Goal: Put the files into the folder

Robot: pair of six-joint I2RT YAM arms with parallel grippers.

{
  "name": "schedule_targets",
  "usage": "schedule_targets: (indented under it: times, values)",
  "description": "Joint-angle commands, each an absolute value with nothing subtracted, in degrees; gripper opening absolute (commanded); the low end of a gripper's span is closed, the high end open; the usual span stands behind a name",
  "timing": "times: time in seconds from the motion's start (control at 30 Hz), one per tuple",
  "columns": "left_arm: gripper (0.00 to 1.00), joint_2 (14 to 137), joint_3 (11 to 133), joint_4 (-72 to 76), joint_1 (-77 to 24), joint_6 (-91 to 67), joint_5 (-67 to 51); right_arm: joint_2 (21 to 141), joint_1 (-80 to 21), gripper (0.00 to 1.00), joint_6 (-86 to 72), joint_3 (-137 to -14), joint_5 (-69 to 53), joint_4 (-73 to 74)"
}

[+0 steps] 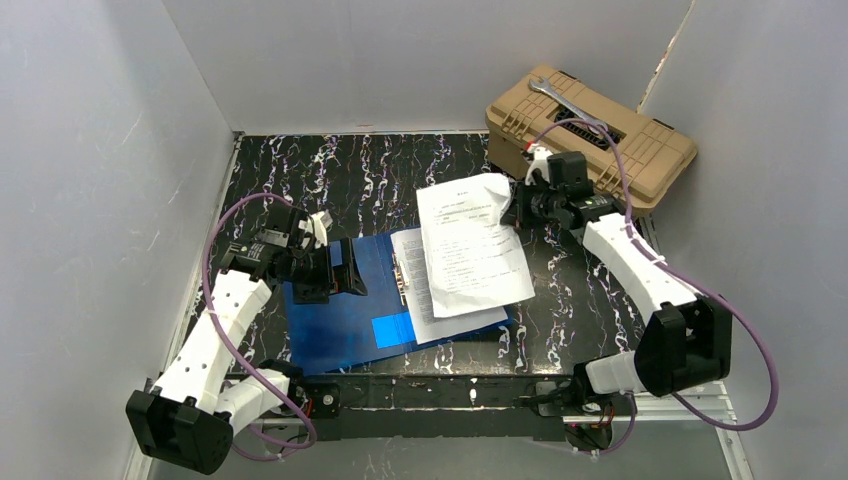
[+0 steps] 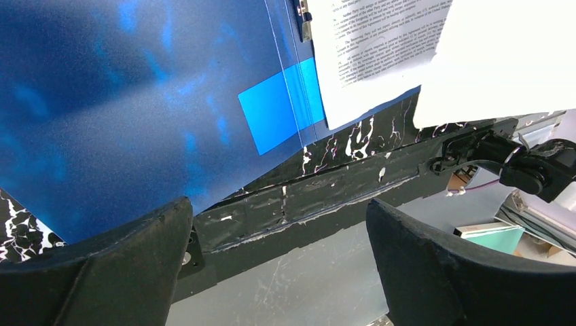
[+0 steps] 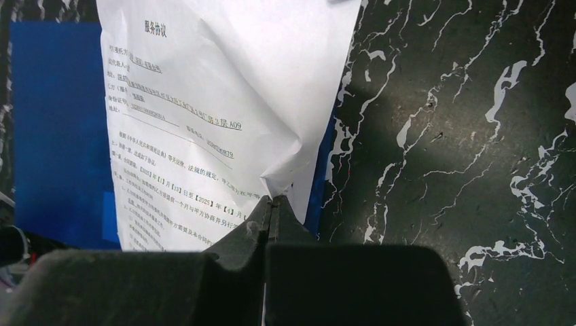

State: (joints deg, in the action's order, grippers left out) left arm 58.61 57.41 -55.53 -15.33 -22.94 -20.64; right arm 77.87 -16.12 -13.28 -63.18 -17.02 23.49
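The blue folder (image 1: 335,320) lies open on the marbled table, its metal clip (image 1: 400,272) along the spine and a lighter blue patch (image 1: 392,330) near the front. One white printed sheet (image 1: 425,300) rests on its right half. A second sheet of the files (image 1: 470,245) hangs lifted above it, crumpled at its far right corner, where my right gripper (image 1: 515,205) is shut on it. The right wrist view shows that pinch (image 3: 273,200) at the paper's creased corner (image 3: 285,180). My left gripper (image 1: 335,270) stands open over the folder's left cover (image 2: 122,102), nothing between its fingers (image 2: 421,251).
A tan toolbox (image 1: 590,135) with a wrench (image 1: 560,98) on its lid stands at the back right, just behind my right gripper. Grey walls close in the left, back and right. A black rail (image 1: 440,388) runs along the table's near edge.
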Motion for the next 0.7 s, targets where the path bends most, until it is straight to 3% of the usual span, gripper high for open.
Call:
schedule_targets:
  times: [0.0,0.67]
  values:
    - [0.98,57.2,59.3,-58.0,-15.1,-21.8,-19.9,80.5,-19.5,0.01,-4.2,-67.8,-13.0,29.0]
    - [0.98,54.8,59.1,-57.6,-15.1,-20.7,-22.1,92.1,-26.9,0.01,-9.1,-72.2,-6.4,28.9]
